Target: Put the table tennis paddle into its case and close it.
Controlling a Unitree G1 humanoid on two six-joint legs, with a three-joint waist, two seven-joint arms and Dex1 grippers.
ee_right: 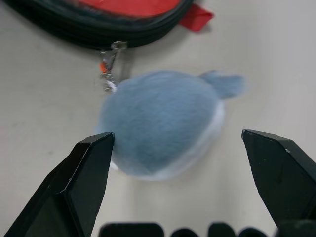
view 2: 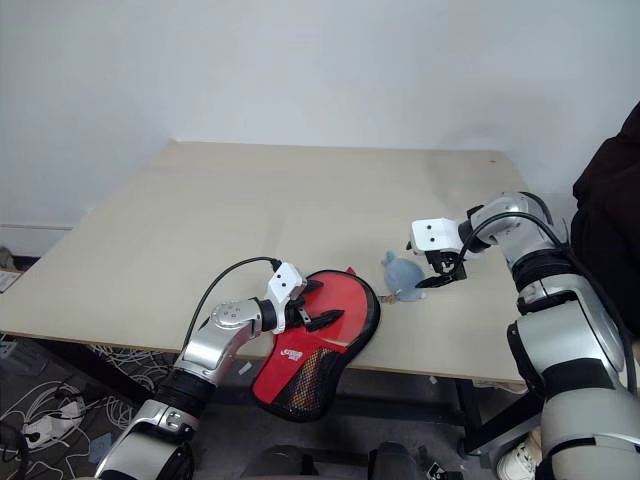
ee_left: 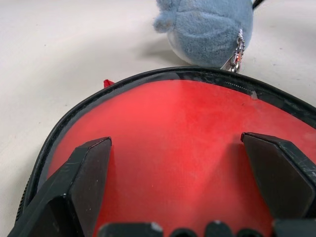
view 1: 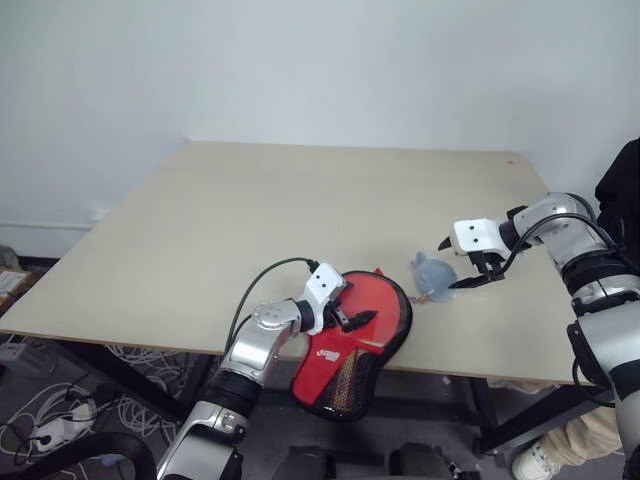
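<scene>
wall (view 1: 320, 60): plain white | table (view 1: 250, 220): light wood | floor: possibly cables (view 1: 60, 420)

Both arms forward — jaws wide

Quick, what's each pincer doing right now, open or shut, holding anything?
Left pincer: open, empty, over the red paddle-shaped zip case.
Right pincer: open, empty, above the small blue-grey plush charm.
</scene>
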